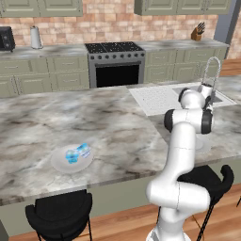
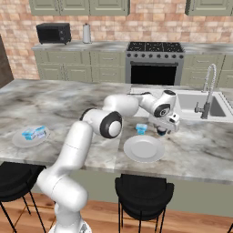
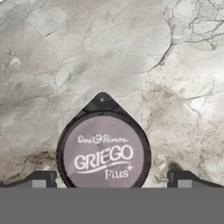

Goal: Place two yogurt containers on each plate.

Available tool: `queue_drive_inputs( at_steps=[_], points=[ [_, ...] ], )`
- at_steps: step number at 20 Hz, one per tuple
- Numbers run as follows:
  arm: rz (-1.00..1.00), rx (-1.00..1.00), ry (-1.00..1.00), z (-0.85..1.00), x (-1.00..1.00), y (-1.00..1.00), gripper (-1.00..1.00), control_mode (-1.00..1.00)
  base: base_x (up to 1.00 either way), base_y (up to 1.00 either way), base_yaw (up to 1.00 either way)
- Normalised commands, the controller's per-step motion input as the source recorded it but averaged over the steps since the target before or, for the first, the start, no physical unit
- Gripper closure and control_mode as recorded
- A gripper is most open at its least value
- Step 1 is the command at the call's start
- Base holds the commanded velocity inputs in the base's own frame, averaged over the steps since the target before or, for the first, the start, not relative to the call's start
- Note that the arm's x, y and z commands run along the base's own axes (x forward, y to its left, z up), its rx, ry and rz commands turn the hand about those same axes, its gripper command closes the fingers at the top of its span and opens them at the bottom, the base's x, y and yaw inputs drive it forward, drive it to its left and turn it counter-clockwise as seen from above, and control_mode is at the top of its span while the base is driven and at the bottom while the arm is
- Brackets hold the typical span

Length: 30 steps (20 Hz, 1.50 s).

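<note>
Marbled grey counter (image 2: pixel 205 145) beneath a brick-walled kitchen; jaws spread wide, straddling a yogurt container (image 3: pixel 104 151) at lower centre of the hand view, beside a plate (image 2: pixel 144 149).

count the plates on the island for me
2. One plate sits toward the counter's left end with two yogurt tubs on it; the other plate lies bare just below the claw. None seems hidden.

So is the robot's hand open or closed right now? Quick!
Gripper: open, holding nothing, one fingertip on each side of a yogurt tub on the counter.
</note>
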Motion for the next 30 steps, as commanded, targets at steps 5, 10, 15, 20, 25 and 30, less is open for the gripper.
queue_drive_inputs(
  at_steps=[5, 10, 15, 20, 25, 30],
  points=[
    [0.00, 0.00, -0.05, -0.23, 0.11, 0.07, -1.00, -1.00, 0.00, 0.00, 0.00],
    [0.00, 0.00, 0.00, -0.25, 0.05, 0.17, 1.00, -1.00, 0.00, 0.00, 0.00],
    [0.00, 0.00, 0.00, -0.25, 0.02, -0.04, 1.00, -1.00, 0.00, 0.00, 0.00],
    [0.00, 0.06, -0.06, 0.06, -0.18, -0.26, 1.00, -1.00, 0.00, 0.00, 0.00],
    [-0.03, 0.12, -0.12, 0.32, -0.96, 0.03, 1.00, -1.00, 0.00, 0.00, 0.00],
    [-0.04, 0.02, -0.18, 0.91, -1.00, 0.02, 1.00, -1.00, 0.00, 0.00, 0.00]
  ],
)
